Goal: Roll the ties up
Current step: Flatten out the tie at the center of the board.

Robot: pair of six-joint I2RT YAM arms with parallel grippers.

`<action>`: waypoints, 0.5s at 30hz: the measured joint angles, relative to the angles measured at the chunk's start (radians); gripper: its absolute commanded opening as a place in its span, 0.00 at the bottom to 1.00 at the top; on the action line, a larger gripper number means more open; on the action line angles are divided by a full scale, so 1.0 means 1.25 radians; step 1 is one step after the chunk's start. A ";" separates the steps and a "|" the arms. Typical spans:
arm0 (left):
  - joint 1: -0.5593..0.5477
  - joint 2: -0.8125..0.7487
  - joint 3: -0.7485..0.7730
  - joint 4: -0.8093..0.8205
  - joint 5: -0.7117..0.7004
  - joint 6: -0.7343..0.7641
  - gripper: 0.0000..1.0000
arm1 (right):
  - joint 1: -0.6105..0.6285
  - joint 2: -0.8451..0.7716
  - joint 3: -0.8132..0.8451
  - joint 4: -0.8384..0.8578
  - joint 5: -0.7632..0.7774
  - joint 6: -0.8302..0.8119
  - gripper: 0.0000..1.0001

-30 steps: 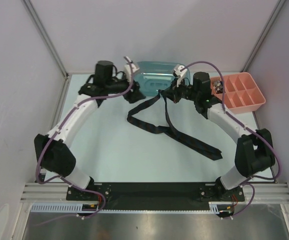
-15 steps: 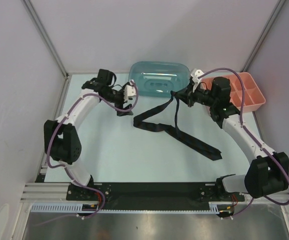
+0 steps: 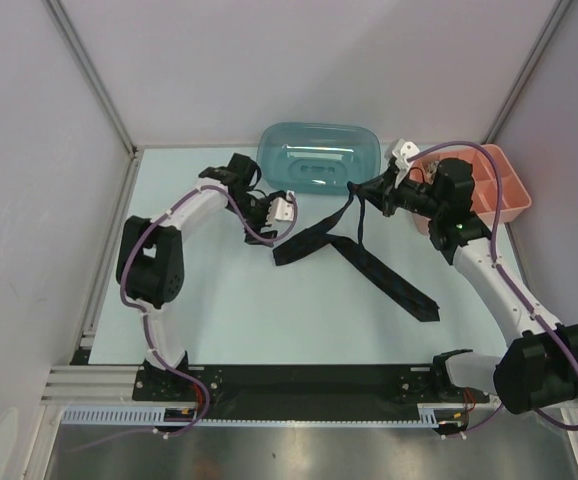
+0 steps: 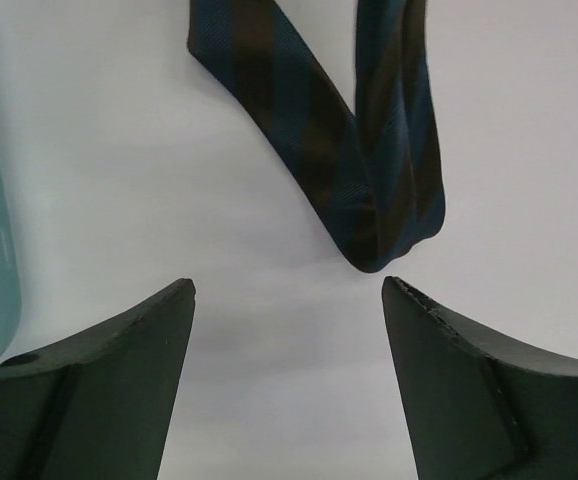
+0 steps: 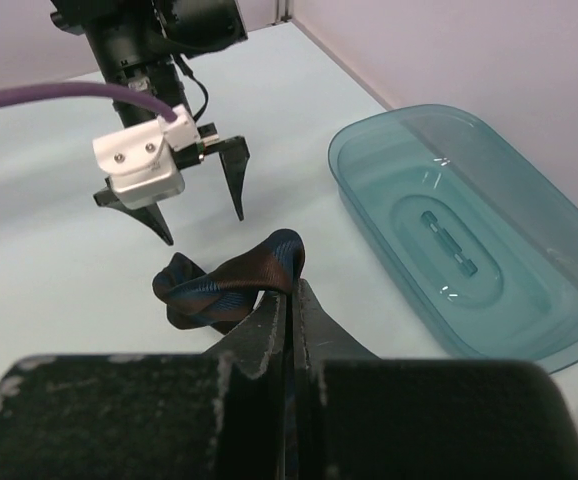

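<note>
Fingers (image 4: 119,380) of left gripper (image 4: 287,290): parted wide, nothing between them, tips low over the pale table (image 3: 229,300) and pointing at a fold of the tie (image 4: 369,200). No touch there; fold just ahead of the tips, a strip of bare table in between. Right gripper (image 5: 291,292): clenched tight on the tie, fabric pinched at the tips and humped up over them, dark blue with brown stripes up close, near black from above.

From overhead, left gripper (image 3: 279,212) just in front of the teal tub (image 3: 319,150), at its near left corner; right gripper (image 3: 361,190) at the tub's near right corner, between tub and pink tray (image 3: 517,205). Both grippers turned towards each other, apart, with the tie (image 3: 379,275) between and below.

Tie mostly flat on the table, in the far middle, in front of the tub and outside it. Lifted high at the pinched spot, the stretches next to it hanging clear of the table. From there, one stretch down and to the left, ending in a fold near the left gripper; another stretch down towards the near right, widening and ending in a pointed tip well clear of both grippers. Not rolled anywhere.

Seen from the right wrist: left gripper (image 5: 203,226) beyond the tie (image 5: 219,290), white block (image 5: 139,165) on its back, purple cable (image 5: 59,98) running off to the left; tub (image 5: 469,260) to the right, resting on the table. Tray split into compartments; contents too small to tell.
</note>
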 measured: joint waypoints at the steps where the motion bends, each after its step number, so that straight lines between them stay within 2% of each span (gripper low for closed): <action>1: -0.004 0.006 0.003 -0.004 -0.002 0.006 0.80 | -0.002 -0.001 0.000 0.000 0.000 0.000 0.00; 10: -0.050 0.017 -0.015 -0.061 0.014 0.018 0.78 | -0.006 -0.028 -0.018 -0.006 0.008 0.007 0.00; 13: -0.056 0.013 -0.053 -0.070 0.019 0.012 0.68 | -0.009 -0.033 -0.021 -0.006 0.011 0.016 0.00; 15: -0.059 0.013 -0.069 -0.058 0.019 -0.007 0.48 | -0.010 -0.034 -0.022 -0.006 0.011 0.021 0.00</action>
